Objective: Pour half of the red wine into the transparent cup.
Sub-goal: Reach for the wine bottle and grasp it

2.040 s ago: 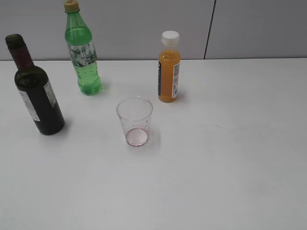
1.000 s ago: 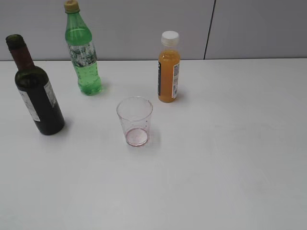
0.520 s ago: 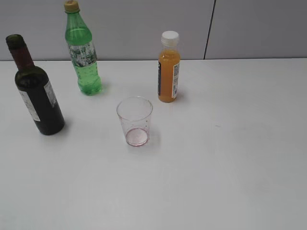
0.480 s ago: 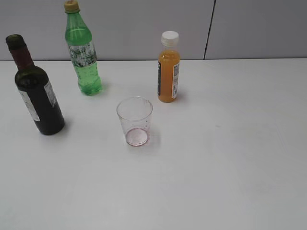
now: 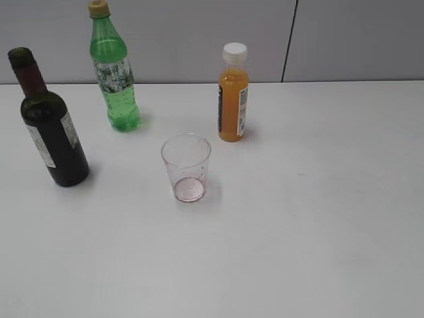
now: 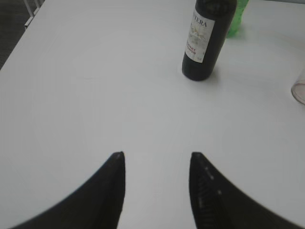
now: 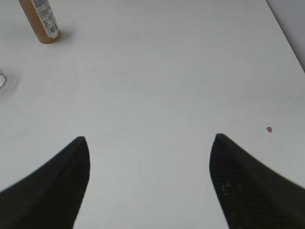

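The red wine bottle (image 5: 50,129), dark glass with maroon neck foil and a white label, stands upright at the left of the white table; it also shows in the left wrist view (image 6: 206,40). The transparent cup (image 5: 186,167) stands upright mid-table with a pinkish base; its edges show in the left wrist view (image 6: 299,88) and in the right wrist view (image 7: 2,78). My left gripper (image 6: 155,157) is open and empty, well short of the wine bottle. My right gripper (image 7: 148,139) is open wide and empty over bare table. Neither gripper shows in the exterior view.
A green plastic soda bottle (image 5: 114,69) stands behind the wine bottle. A small orange juice bottle (image 5: 233,94) stands behind the cup and shows in the right wrist view (image 7: 42,21). A small red spot (image 7: 269,129) marks the table. The table's left edge (image 6: 19,33) is near.
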Controlling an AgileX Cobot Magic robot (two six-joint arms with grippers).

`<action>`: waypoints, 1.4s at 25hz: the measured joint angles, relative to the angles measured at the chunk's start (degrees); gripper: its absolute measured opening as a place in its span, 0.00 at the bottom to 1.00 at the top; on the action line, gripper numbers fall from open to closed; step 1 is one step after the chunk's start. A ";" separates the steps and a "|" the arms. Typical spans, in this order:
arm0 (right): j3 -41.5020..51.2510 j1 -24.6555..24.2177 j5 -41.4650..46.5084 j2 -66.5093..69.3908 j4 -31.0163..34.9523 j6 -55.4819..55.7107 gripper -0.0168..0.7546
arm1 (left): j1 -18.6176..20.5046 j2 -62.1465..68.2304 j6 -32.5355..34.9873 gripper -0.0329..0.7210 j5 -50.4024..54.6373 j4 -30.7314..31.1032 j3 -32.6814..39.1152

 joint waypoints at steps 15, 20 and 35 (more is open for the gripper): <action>0.00 0.00 -0.07 0.00 0.22 0.17 0.79 | 0.00 0.00 0.00 0.48 0.00 0.00 0.00; 0.00 0.00 -0.07 0.00 0.22 0.17 0.79 | 0.00 0.00 0.00 0.48 0.00 0.00 0.00; 0.00 0.00 -0.07 0.00 0.22 0.11 0.79 | 0.00 0.00 0.00 0.48 0.00 -0.31 0.00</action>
